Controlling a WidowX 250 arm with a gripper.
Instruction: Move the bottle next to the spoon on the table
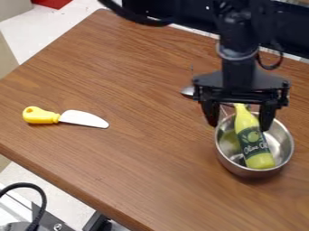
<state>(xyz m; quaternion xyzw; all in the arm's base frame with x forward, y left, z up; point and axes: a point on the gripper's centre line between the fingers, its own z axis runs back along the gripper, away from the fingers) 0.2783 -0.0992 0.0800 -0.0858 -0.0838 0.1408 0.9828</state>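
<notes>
Wood-grained surface [138,90], seen at a slant from above, with a black robot arm [237,40] coming in from the top edge, right of centre. Its gripper [240,125] hangs down over a round, shiny metal pan [286,155] at the right of the view. The jaws stand wide apart and grip nothing. They straddle the upper part of a yellow-green bottle [247,122], one to each side of it. The jaw on the view's left has its tip by the pan's far rim, with a gap between it and the bottle. The jaw on the view's right comes down much nearer to the bottle, by its shoulder; whether it touches cannot be told from this angle

The bottle is in the pan, tilted, its neck toward the gripper and reaching up to the far rim, its base toward the near side of the pan. A dark label [253,143] wraps its middle

The spoon [188,91] shows as a small piece of grey metal on the surface, beyond the pan and just to the left of the gripper in the view; the rest of it is hidden. The bottle is in the pan, not on the surface beside the spoon

Well apart from these, at the left of the view, a knife [84,118] lies flat, its yellow handle pointing left and its white blade pointing right
</notes>
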